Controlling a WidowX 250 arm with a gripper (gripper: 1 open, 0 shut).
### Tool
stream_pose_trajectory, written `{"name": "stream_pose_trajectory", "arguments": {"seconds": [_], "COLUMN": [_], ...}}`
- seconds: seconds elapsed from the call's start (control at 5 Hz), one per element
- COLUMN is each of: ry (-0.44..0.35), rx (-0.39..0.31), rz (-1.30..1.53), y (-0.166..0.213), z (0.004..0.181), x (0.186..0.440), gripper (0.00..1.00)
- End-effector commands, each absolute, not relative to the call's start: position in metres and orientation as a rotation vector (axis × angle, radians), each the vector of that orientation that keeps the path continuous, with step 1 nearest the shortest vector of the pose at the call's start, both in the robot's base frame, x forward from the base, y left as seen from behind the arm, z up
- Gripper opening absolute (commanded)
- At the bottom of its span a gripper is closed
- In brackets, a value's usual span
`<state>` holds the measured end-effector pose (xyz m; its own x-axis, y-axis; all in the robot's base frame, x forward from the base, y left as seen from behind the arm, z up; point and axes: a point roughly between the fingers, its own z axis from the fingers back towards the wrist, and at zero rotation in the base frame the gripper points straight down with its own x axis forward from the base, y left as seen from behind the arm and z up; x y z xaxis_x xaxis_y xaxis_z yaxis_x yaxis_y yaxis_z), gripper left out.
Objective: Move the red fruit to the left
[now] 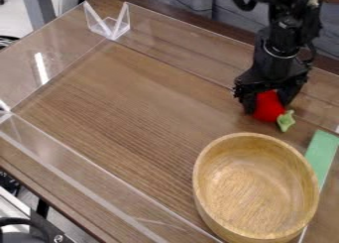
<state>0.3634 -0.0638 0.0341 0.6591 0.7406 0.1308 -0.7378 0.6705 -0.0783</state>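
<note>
The red fruit (272, 105) is a small matte red toy with a green leafy stem (286, 117), lying on the wooden table at the right, just beyond the wooden bowl (255, 187). My black gripper (269, 91) points straight down over it, open, with a finger on each side of the fruit's upper part. The fingers partly hide the fruit's top. I cannot tell whether they touch it.
A large round wooden bowl sits at the front right. A green flat object (322, 154) lies at the right edge. A clear acrylic wall (54, 59) borders the table on the left and back, with a folded clear piece (109, 25) at the far corner.
</note>
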Motion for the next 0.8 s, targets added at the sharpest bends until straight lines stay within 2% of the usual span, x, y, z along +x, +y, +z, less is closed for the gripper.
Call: {"name": "stream_pose_trajectory", "arguments": {"seconds": [0.0, 0.4, 0.6], "ry": [-0.201, -0.193, -0.192], "rx": [-0.062, -0.065, -0.063], "rz": [0.837, 0.844, 0.901], "y": [-0.062, -0.059, -0.064], "z": [0.059, 0.06, 0.043], "x": [0.373, 0.376, 0.376], "gripper": [1.0, 1.0, 1.0]}}
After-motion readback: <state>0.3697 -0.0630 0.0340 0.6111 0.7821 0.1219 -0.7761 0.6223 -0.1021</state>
